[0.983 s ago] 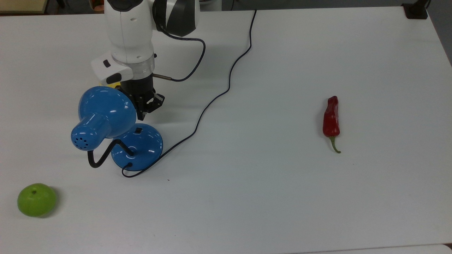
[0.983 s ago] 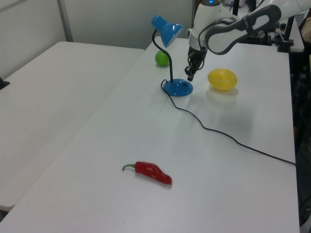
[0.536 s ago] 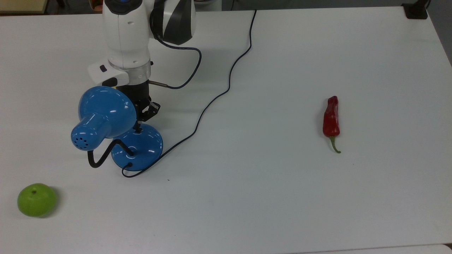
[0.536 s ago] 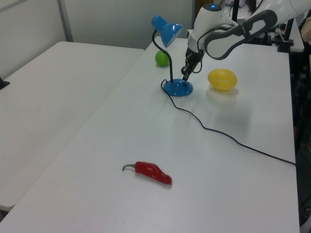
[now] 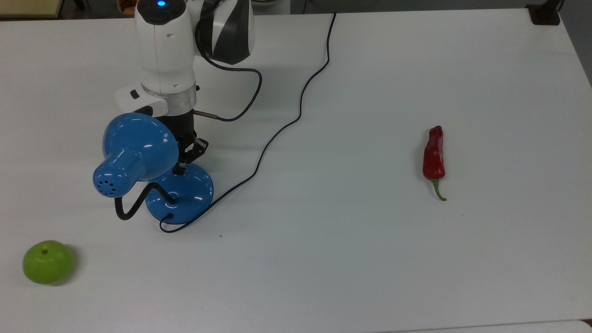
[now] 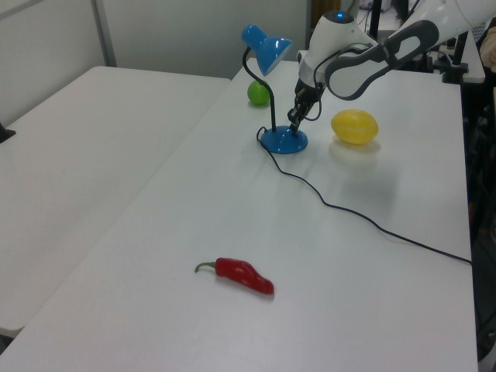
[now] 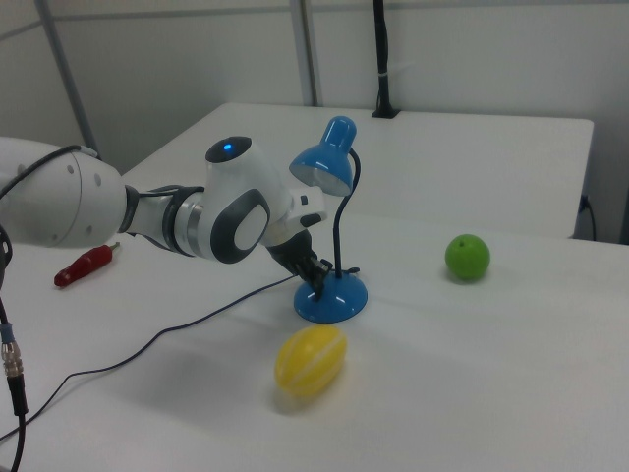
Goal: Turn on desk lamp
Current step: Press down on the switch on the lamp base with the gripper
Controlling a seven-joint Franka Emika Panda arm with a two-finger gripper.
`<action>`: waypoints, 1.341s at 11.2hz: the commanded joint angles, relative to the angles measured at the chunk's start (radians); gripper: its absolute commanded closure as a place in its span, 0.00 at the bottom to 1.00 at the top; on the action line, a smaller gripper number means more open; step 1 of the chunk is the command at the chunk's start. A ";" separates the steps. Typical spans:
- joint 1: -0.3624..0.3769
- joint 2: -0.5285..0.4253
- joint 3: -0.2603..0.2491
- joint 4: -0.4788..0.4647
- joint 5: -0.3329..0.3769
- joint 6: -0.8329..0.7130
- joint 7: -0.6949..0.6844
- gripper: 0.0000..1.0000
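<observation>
The desk lamp has a glossy blue shade (image 5: 138, 148), a black bendy neck and a round blue base (image 5: 192, 192) on the white table. Its thin black cord (image 5: 277, 134) runs off toward the table's far edge in the top view. My gripper (image 5: 181, 167) points down with its fingers shut together, the tip resting on the near-arm side of the base, covering the small black switch. In the left view the gripper (image 6: 294, 124) touches the top of the base (image 6: 284, 140). From the right view, the gripper (image 7: 316, 288) meets the base (image 7: 334, 300) beneath the shade (image 7: 324, 162).
A green round fruit (image 5: 48, 262) lies at the top view's lower left. A red chili pepper (image 5: 434, 153) lies far off at the top view's right. A yellow lemon (image 6: 354, 126) sits close beside the lamp base, under the arm.
The gripper has come down and moved sideways from beside the base onto its top, where the switch was visible. The lamp itself has not shifted.
</observation>
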 commanded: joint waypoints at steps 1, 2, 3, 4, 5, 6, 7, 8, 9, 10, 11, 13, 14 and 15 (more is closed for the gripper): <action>-0.002 0.007 0.002 -0.003 -0.006 0.030 0.008 1.00; -0.002 0.009 0.002 -0.003 -0.006 0.030 0.008 1.00; -0.004 0.009 0.002 -0.003 -0.006 0.030 0.008 1.00; -0.005 0.014 0.002 -0.002 -0.009 0.032 0.008 1.00; -0.005 0.017 0.002 0.003 -0.011 0.030 0.008 1.00; -0.005 0.023 0.002 0.008 -0.012 0.032 0.008 1.00; -0.005 0.027 0.002 0.014 -0.012 0.032 0.008 1.00; -0.005 0.032 0.002 0.021 -0.012 0.032 0.008 1.00; -0.005 0.038 0.002 0.025 -0.014 0.032 0.008 1.00; -0.005 0.043 0.002 0.025 -0.018 0.037 0.008 1.00; -0.005 0.046 0.002 0.025 -0.020 0.053 0.008 1.00; -0.013 0.050 0.002 0.023 -0.028 0.063 0.007 1.00; -0.013 0.058 0.002 0.023 -0.035 0.064 0.007 1.00; -0.013 0.058 0.002 0.023 -0.037 0.067 0.007 1.00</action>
